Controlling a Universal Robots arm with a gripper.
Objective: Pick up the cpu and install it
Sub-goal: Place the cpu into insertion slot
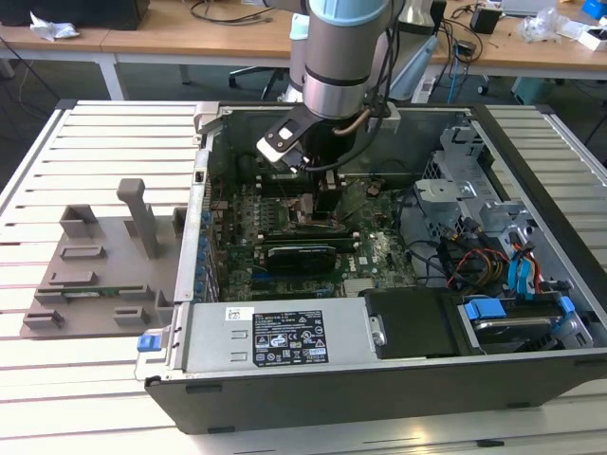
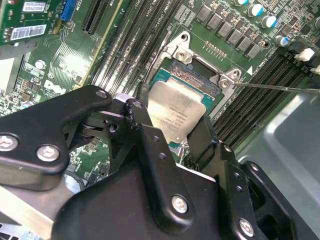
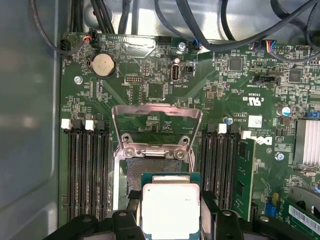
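Stood low inside one open computer case at the upper centre of the exterior view: one silver robot arm, with its one gripper close above the green motherboard.

Gripped one cpu between two black fingers, one on each of two opposite edges, jaws closed onto the chip in both wrist views. Showed the silvery top plate face up, with a thin green rim around it.

Hung that cpu slightly tilted over the near part of one open socket, its dark well partly uncovered beyond the chip. Could not tell whether chip and socket touched.

Stood raised just past the socket: one metal load plate, hinged open.

Flanked the socket with two banks of memory slots, one on each side.

Carried one coin cell further along the board, well apart from the chip.

Lay at the exterior view's left, in the lower left of the frame on the slatted table: one grey fixture plate, outside the case.

Filled the lower centre of that frame, at the case's near wall: one labelled power supply.
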